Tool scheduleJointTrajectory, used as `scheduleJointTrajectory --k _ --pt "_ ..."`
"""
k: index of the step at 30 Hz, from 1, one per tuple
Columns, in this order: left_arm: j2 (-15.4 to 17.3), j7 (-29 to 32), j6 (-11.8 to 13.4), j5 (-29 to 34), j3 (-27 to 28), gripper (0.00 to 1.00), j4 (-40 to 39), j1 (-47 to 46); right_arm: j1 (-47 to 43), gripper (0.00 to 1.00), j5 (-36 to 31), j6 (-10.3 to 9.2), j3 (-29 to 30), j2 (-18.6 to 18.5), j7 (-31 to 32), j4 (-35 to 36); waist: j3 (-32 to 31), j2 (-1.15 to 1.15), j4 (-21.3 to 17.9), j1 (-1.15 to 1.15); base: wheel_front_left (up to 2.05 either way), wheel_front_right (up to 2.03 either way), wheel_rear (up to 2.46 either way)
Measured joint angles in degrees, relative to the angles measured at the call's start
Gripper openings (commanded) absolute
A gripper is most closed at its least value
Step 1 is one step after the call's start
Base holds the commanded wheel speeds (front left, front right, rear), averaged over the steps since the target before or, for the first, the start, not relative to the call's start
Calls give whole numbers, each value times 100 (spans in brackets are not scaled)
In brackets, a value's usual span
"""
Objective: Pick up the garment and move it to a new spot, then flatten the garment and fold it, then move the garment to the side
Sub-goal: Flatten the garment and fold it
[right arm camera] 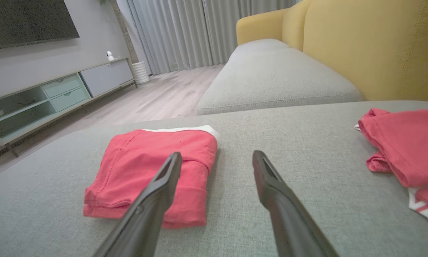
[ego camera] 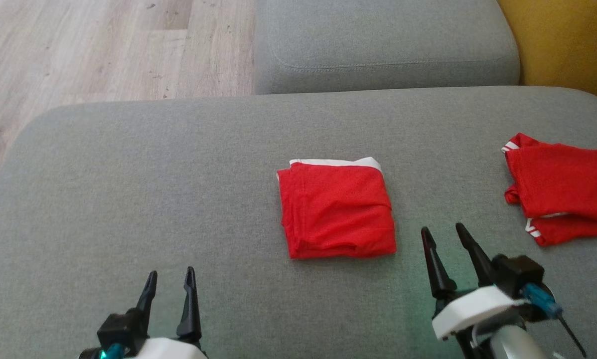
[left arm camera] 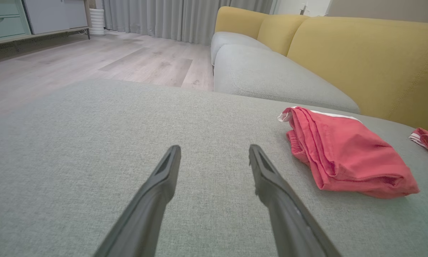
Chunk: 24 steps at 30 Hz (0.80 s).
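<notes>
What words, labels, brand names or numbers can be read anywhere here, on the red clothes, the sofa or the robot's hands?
None can be read.
The folded red garment shows a plain white band, no print.
The second red garment has white stripes, no letters.
The left gripper and right gripper bear no legible marking.
The television screen is dark.

right gripper (right arm camera: 217, 155): fingers spread, holding nothing | garment (right arm camera: 142, 167): red, folded square, flat on grey cushion (right arm camera: 289, 150), partly behind one finger | second red garment (right arm camera: 403, 142): loosely bunched, well apart at view's right
</notes>
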<state>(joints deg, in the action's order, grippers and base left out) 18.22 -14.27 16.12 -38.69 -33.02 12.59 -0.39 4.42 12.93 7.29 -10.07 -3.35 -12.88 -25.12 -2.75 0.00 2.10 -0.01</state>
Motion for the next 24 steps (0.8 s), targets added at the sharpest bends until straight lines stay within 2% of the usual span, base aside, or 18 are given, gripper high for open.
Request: scheduleJointTrajectory --k 6,12,24 --pt "-19 0 -8 66 183 100 -3 114 -389 100 1 0 97 40 182 453 -6 0 17 0 0 0 0" --pt "-86 0 -59 181 260 100 -3 124 -416 100 -40 0 140 44 290 677 18 0 37 0 0 0 0" --pt "-151 -1 -159 307 390 100 2 188 -554 100 -92 0 204 46 460 803 53 0 45 1 0 0 0"
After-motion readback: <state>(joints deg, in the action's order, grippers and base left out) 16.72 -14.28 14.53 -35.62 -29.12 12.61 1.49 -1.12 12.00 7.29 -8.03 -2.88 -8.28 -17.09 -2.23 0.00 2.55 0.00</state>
